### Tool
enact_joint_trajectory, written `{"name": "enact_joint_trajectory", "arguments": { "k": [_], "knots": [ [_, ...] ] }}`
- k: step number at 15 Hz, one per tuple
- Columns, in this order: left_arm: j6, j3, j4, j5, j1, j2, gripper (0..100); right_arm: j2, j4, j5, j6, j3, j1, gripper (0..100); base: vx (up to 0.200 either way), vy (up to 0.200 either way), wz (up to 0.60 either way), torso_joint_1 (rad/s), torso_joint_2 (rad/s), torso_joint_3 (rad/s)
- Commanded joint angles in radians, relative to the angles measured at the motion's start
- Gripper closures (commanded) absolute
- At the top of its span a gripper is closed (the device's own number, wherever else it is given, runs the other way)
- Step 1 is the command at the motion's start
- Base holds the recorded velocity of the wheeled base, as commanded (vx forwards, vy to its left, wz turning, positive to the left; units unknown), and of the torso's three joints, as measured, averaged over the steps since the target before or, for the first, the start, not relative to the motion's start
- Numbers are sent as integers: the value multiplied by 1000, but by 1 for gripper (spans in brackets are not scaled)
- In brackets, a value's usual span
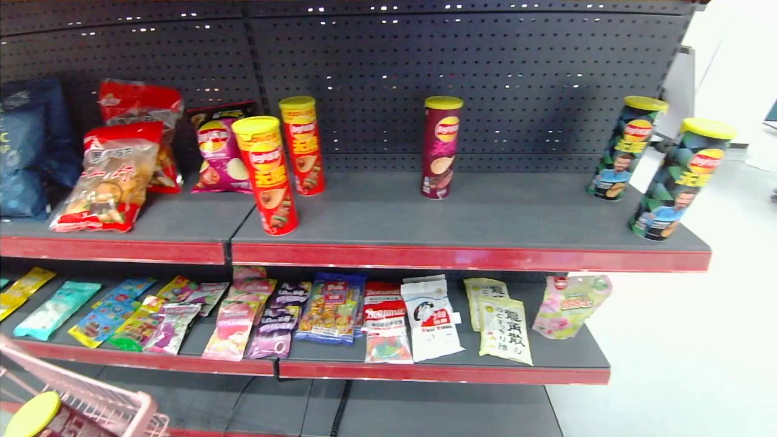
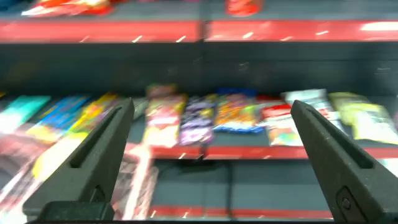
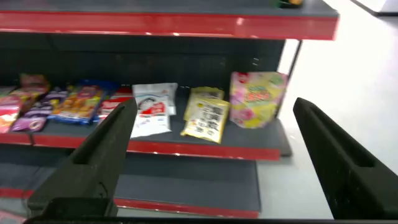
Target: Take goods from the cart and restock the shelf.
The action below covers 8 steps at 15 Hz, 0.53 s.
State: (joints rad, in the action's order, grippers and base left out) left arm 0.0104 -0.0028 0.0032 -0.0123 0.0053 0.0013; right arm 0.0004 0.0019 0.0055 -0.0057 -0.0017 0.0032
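Facing a dark pegboard shelf unit (image 1: 485, 73) with red-edged boards, pale floor off to its right. At the lower left of the head view, corner of a pink cart (image 1: 91, 394) with a yellow-lidded can (image 1: 33, 416) inside it, well apart from the goods on the shelf. On the upper board (image 1: 516, 218), from the left: blue bags (image 1: 24, 152), 2 red-and-clear snack bags (image 1: 109, 182), a purple chip bag (image 1: 218, 152), then 5 upright cans: 2 red cans (image 1: 270, 176) close together, 1 maroon can (image 1: 440, 149) alone mid-board, 2 green cans (image 1: 680, 179) near the right end. On the lower board (image 1: 564, 352), a row of small flat packets (image 1: 273, 315), ending in a pink-green pouch (image 1: 570, 303). Left gripper (image 2: 211, 104) facing the lower board's packets, fingers (image 2: 99, 149) spread wide; right gripper (image 3: 214, 102) facing that board's right end, fingers (image 3: 99, 155) likewise spread wide.
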Motion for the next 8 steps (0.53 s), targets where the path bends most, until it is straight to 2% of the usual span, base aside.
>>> {"name": "enact_joint_trajectory", "arguments": {
  "k": [1,8],
  "knots": [
    [-1,0,0,0,1,-1,0,0,0,1,0,0,0,0,0,0,600,7,7,2],
    [-1,0,0,0,1,0,0,0,0,1,0,0,1,0,0,0,600,1,4,2]
  ]
}}
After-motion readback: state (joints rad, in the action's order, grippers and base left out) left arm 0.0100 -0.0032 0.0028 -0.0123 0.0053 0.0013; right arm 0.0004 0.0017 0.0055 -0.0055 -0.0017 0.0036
